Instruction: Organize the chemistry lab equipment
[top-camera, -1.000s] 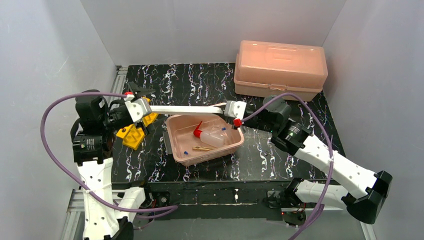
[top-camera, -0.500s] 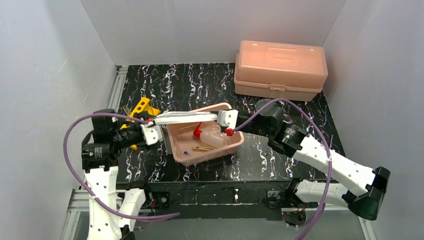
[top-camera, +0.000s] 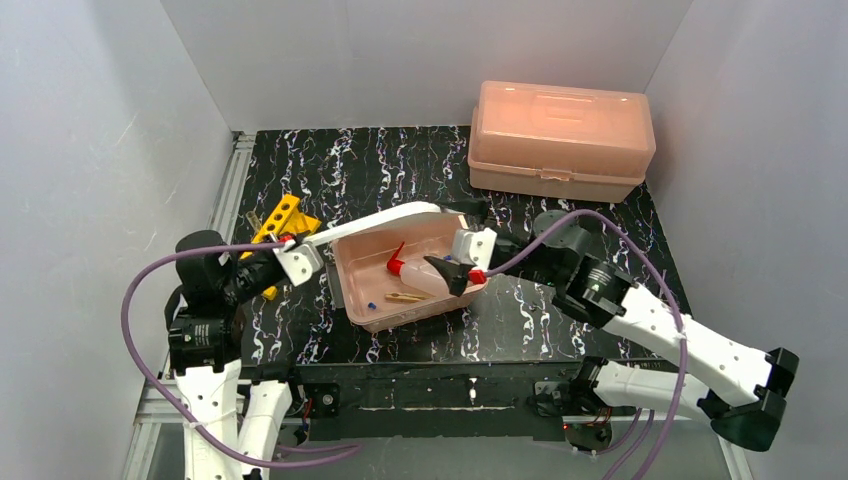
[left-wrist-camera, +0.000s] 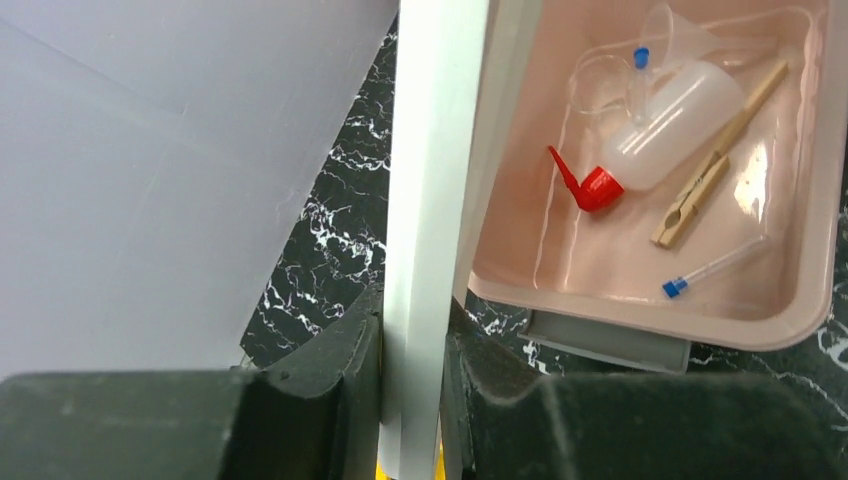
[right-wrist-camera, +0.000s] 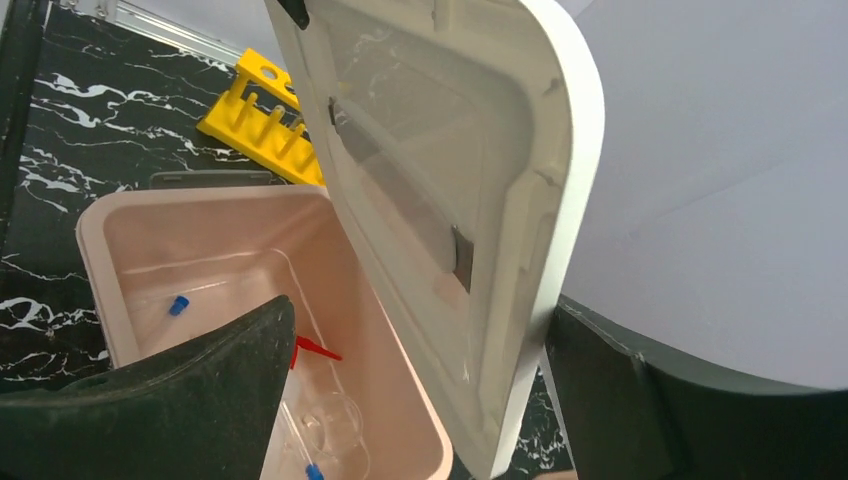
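Nearest, the left gripper (left-wrist-camera: 412, 340) is pinched onto one end of the white lid (left-wrist-camera: 430, 150), which reaches out over the open pink tub (left-wrist-camera: 800, 320). Inside the tub lie the squeeze bottle (left-wrist-camera: 670, 130), the wooden stick (left-wrist-camera: 715, 170) and a blue-tipped pipette (left-wrist-camera: 715, 268). At the lid's other end the right gripper (right-wrist-camera: 420, 315) stands spread, gripping nothing, so the left arm alone seems to carry it. Held by one end, the lid will likely lever and sag. It is better to move slowly, keep it above the tub's rim, and swing it wide of the yellow rack (top-camera: 280, 215) lying beyond on the table (top-camera: 380, 160). Farthest back sits a closed pink box (top-camera: 560, 125).
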